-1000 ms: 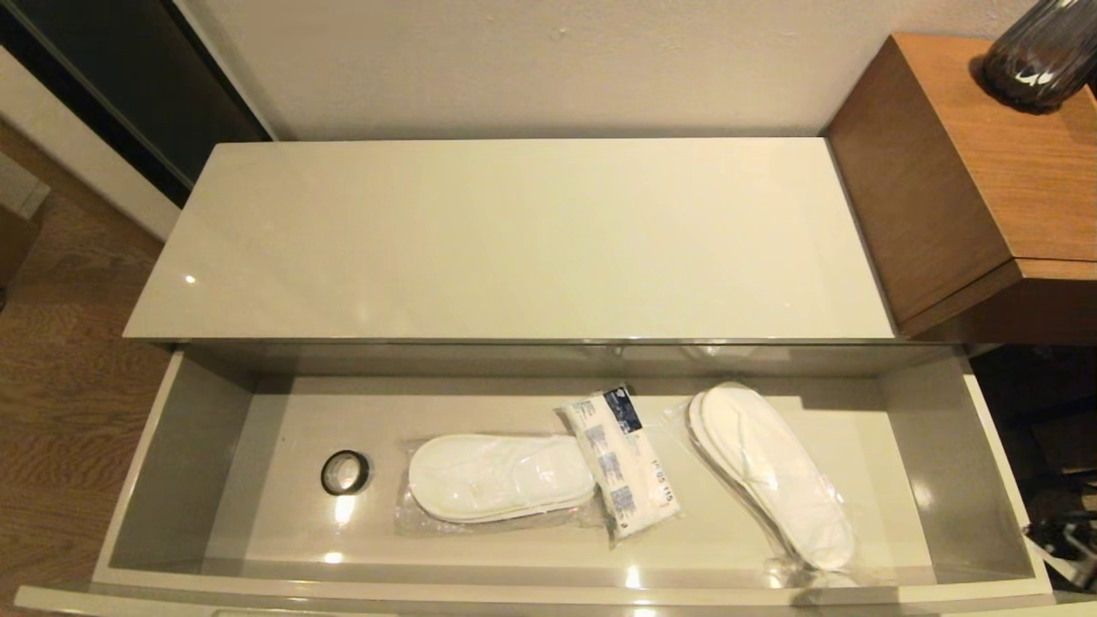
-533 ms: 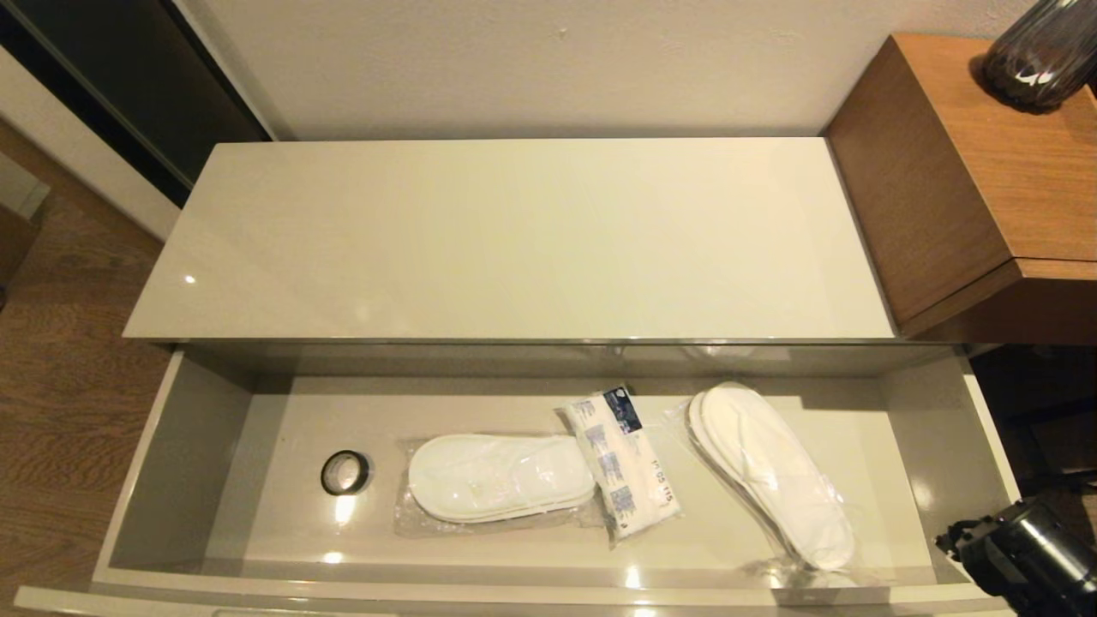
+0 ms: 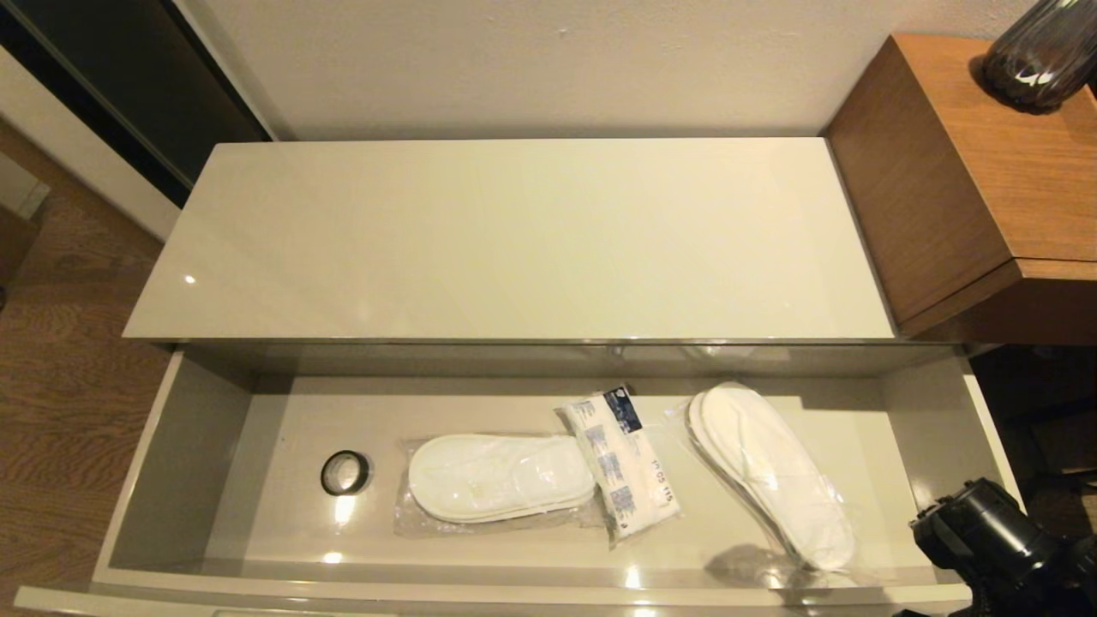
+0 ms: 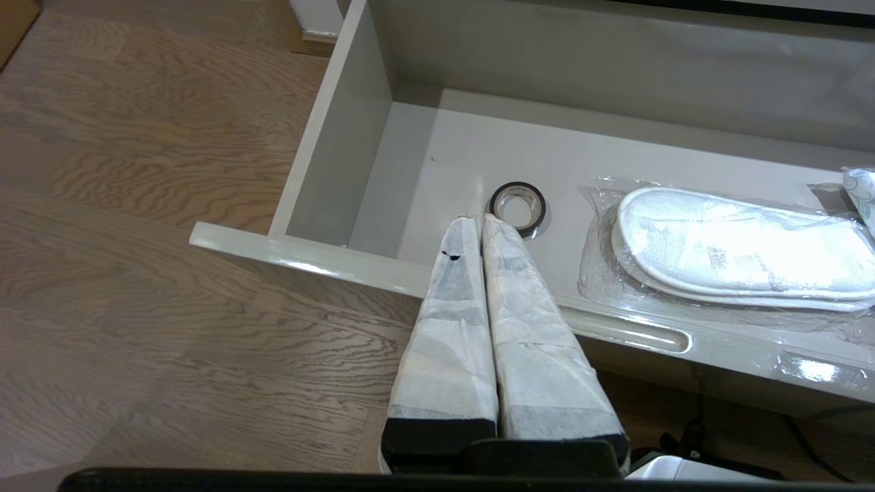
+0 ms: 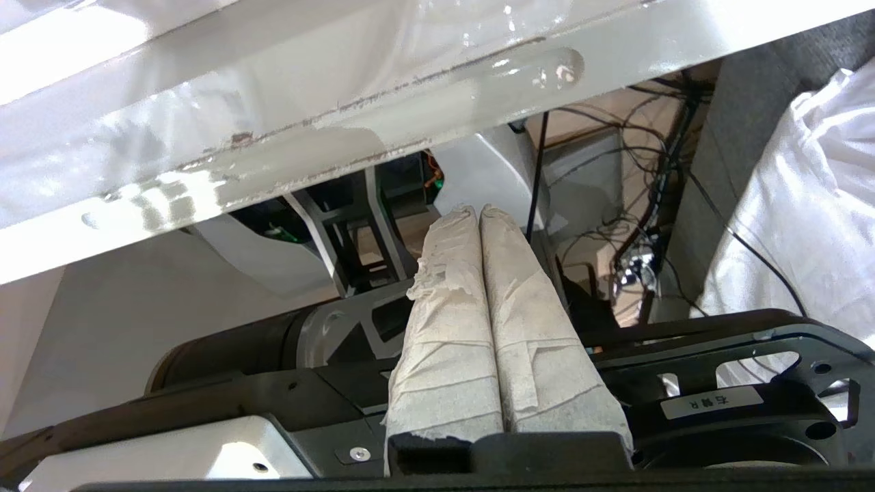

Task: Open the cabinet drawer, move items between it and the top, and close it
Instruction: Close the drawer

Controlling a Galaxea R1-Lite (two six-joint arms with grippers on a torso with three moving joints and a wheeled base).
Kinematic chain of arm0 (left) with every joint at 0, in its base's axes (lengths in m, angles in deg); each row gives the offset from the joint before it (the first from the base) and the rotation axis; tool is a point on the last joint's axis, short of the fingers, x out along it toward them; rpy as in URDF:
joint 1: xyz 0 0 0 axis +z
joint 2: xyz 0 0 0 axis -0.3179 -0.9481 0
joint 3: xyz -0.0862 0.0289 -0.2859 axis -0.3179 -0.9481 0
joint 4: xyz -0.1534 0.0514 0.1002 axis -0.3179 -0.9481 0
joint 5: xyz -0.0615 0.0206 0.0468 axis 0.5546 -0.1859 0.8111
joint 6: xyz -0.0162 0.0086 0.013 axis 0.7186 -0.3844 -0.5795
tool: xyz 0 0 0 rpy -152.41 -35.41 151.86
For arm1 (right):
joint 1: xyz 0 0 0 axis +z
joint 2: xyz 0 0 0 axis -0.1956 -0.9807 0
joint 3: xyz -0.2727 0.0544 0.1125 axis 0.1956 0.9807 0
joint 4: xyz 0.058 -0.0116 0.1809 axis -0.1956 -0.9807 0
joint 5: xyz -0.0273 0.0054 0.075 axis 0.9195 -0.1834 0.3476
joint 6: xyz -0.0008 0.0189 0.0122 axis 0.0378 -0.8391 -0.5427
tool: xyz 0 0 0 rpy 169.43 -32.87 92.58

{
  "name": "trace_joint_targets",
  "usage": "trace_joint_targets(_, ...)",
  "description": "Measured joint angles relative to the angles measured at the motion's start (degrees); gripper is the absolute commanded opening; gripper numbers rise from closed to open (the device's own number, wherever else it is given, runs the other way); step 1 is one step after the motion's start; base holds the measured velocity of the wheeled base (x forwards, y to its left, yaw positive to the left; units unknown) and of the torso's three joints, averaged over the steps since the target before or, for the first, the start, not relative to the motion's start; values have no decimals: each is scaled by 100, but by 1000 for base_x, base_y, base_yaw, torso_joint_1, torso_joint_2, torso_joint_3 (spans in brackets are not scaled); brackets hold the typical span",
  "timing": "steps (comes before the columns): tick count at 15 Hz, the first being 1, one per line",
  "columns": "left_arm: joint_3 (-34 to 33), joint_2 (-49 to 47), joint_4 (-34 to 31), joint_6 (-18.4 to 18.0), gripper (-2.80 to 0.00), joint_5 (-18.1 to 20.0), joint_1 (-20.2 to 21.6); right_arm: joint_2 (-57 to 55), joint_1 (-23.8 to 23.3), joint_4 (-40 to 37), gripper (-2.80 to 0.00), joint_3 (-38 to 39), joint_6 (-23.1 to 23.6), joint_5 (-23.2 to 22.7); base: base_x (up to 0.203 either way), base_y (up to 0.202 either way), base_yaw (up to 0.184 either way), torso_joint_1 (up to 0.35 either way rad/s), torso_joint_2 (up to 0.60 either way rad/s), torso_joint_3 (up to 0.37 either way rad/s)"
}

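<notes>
The cabinet drawer [image 3: 180,480] stands pulled out below the glossy cream top [image 3: 514,240], which is bare. In the drawer lie a bagged pair of white slippers [image 3: 501,476], a white packet with blue panels [image 3: 621,463] overlapping that bag's right end, and a second bagged pair [image 3: 776,471] to the right. My left gripper [image 4: 476,219] is shut and empty, above the drawer's front edge [image 4: 307,256], with the first slippers [image 4: 738,246] to its right. My right gripper [image 5: 476,210] is shut and empty, lower than the drawer front [image 5: 273,137]. Its arm [image 3: 994,540] shows at the drawer's front right corner.
A small black ring [image 3: 345,472] lies in the drawer's left part, just past my left fingertips [image 4: 517,205]. A taller brown wooden unit [image 3: 968,171] with a dark vase [image 3: 1041,56] stands on the right. Wood floor [image 3: 60,377] lies left of the cabinet.
My right arm has come into the head view at the lower right and moved left and down towards the drawer's front right corner. The things in the drawer have not moved.
</notes>
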Motion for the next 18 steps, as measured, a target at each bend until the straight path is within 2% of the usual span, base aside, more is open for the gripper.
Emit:
trace_joint_targets(8, 0, 0, -2, 1, -280, 0, -1, -158, -5, -7, -280, -296, -243, 413, 0, 0, 0, 0, 0, 0)
trace_joint_targets(18, 0, 0, -5, 0, -280, 0, 0, -453, 39, -22, -280, -357, -238, 424, 0, 0, 0, 0, 0, 0)
